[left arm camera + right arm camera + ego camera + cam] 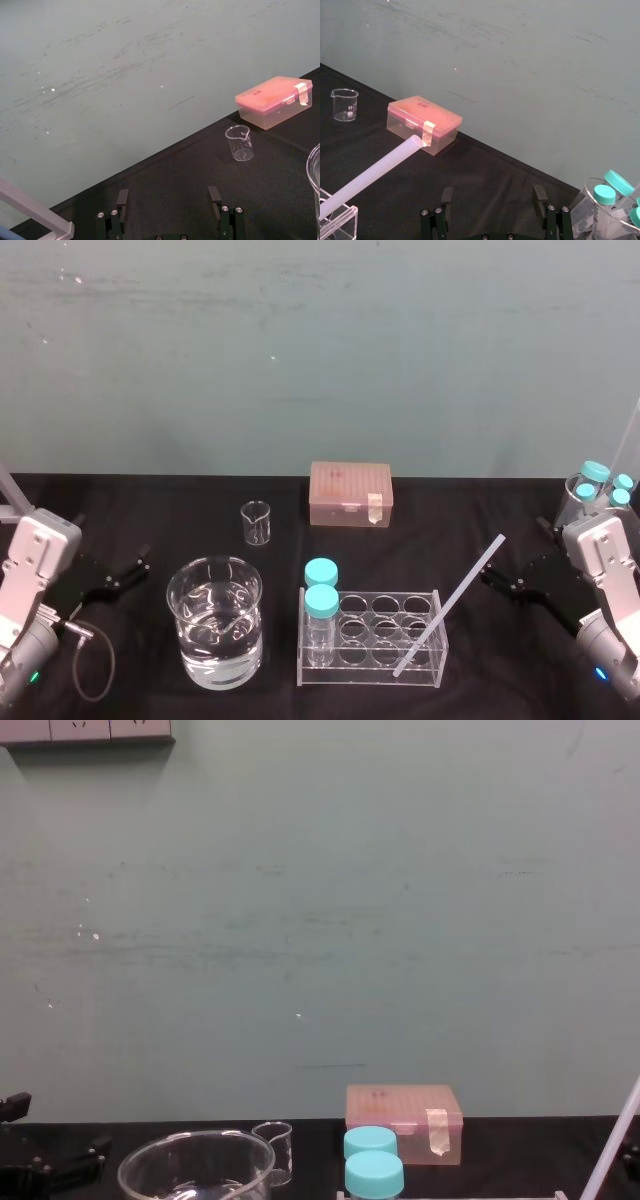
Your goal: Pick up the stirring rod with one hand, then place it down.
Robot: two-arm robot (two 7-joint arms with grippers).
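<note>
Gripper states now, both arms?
Left gripper: open, empty.
Right gripper: open, empty; stirring rod leans in the rack.

- The stirring rod (pixel 450 605) is milky white and slightly see-through.
- The desk (pixel 150 505) is plain black.
- The wall (pixel 300 340) is pale blue-green, flecked with faint scuffs.
- The box (pixel 350 494) is translucent pink, with a tan tape strip.
- The bottle caps (pixel 321 571) are turquoise; the rack (pixel 372 672) is clear.
- The left gripper (pixel 168 195) and right gripper (pixel 493 192) are black.
</note>
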